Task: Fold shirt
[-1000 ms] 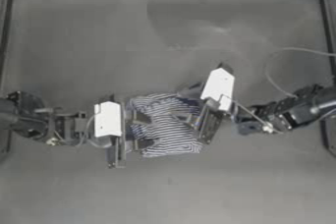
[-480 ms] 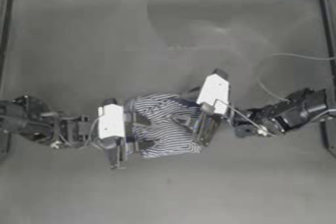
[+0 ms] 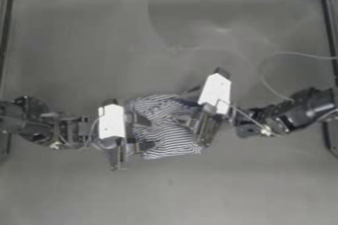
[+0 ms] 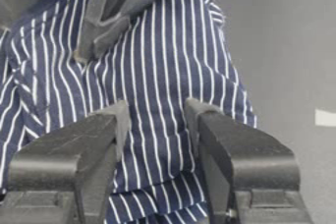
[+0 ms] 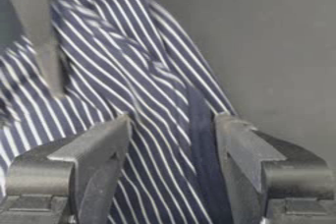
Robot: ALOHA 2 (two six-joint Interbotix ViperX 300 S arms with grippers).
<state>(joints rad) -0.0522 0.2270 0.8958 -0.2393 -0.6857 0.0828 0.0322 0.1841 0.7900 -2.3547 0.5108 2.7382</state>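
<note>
Shirt [image 3: 165, 128] lies soft and bunched; my left gripper [image 4: 154, 120] and right gripper [image 5: 172, 127] both spread over its folds, best pinched at an edge.

Dark arms, white wrist housings

Hiding much of the bunched shirt [image 3: 163, 126] beneath both gripper bodies from above; running off the frame edges in both wrist views; collar and label not discernible.
</note>
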